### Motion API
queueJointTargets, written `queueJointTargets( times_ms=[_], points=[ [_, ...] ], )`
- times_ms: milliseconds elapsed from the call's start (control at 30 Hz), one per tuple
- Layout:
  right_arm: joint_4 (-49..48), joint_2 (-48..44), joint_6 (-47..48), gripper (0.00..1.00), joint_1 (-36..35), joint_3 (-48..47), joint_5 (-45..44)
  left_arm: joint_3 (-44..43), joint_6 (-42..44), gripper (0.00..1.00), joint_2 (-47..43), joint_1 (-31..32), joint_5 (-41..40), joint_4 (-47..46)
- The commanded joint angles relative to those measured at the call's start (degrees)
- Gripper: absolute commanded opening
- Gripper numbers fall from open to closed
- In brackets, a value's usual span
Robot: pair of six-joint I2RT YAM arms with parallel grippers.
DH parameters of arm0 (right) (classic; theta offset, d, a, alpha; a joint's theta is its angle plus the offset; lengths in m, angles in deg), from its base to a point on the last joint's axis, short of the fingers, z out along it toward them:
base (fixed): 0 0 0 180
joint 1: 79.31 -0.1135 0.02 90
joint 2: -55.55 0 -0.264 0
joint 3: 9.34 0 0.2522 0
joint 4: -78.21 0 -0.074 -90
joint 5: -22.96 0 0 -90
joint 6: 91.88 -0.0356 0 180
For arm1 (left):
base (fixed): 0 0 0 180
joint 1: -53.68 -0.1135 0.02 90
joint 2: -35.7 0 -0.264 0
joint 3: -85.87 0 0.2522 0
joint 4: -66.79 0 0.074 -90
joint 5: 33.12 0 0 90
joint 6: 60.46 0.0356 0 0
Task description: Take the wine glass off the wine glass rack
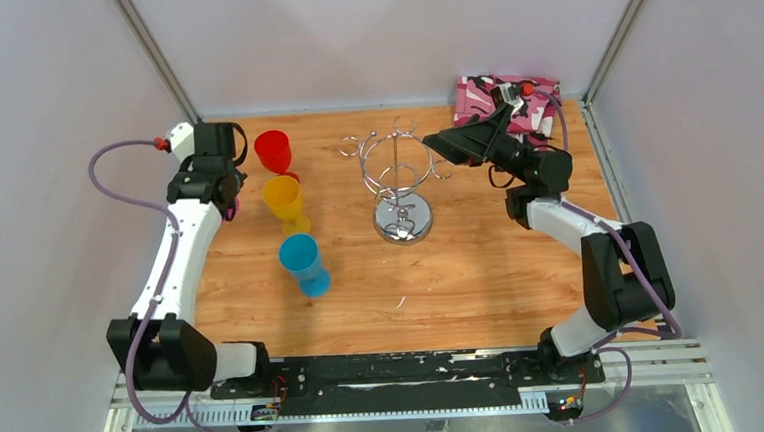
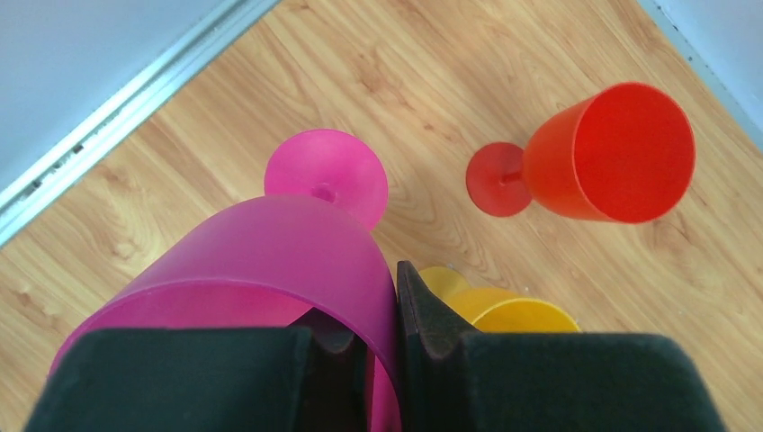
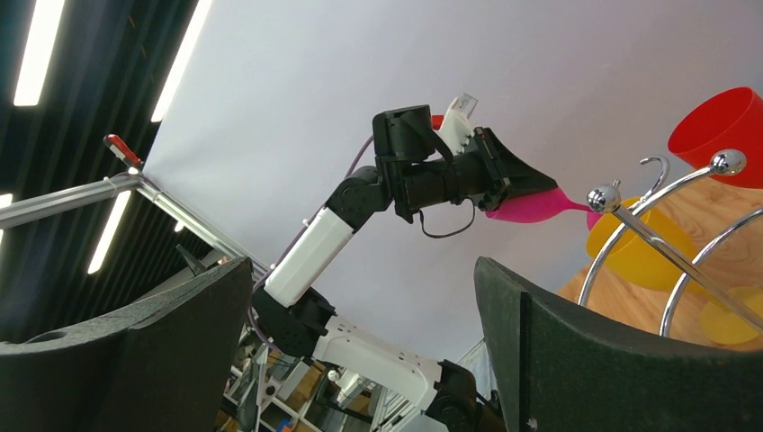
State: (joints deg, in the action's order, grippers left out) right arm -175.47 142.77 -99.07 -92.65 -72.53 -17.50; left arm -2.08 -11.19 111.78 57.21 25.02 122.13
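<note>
The chrome wine glass rack [image 1: 397, 175] stands mid-table on its round disc base, with no glass hanging on it. Its wire arms show in the right wrist view [image 3: 666, 256]. My left gripper [image 1: 218, 191] is shut on the rim of a pink wine glass [image 2: 270, 252], one finger inside the bowl and one outside. It holds the glass at the back left, away from the rack, foot pointing away from the camera. The pink glass also shows in the right wrist view [image 3: 531, 207]. My right gripper [image 1: 439, 144] is open and empty just right of the rack's top.
A red glass [image 1: 273, 150], a yellow glass [image 1: 284, 200] and a blue glass [image 1: 301, 261] stand in a row left of the rack. A pink camouflage cloth [image 1: 506, 103] lies at the back right. White walls enclose the table.
</note>
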Motion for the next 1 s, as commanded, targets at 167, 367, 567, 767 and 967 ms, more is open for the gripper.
queueJointTargets(
  times_ms=[167,367,567,767,967],
  points=[
    [-4.0,-2.9,-0.3,0.98,1.0,1.2,1.3,7.7,-3.2,0.0,-7.7,-1.2,10.5,-2.0],
    [-4.0,-3.8,-0.4,0.98,0.9,1.4,1.6,11.9,-4.1,0.0,-8.2,-1.6,8.8,-0.4],
    [-4.0,-3.7,-0.9,0.98,1.0,1.4,1.6,12.9,-3.1,0.0,-7.3,-5.8,9.0,1.8],
    [-4.0,-3.1,-1.4,0.98,0.9,1.6,1.4,8.3,0.4,0.0,-2.5,-7.9,15.5,5.9],
    [-4.0,-2.6,-1.7,0.98,0.9,1.7,1.4,6.3,2.6,0.0,-0.5,-9.0,16.7,6.9]
  ],
)
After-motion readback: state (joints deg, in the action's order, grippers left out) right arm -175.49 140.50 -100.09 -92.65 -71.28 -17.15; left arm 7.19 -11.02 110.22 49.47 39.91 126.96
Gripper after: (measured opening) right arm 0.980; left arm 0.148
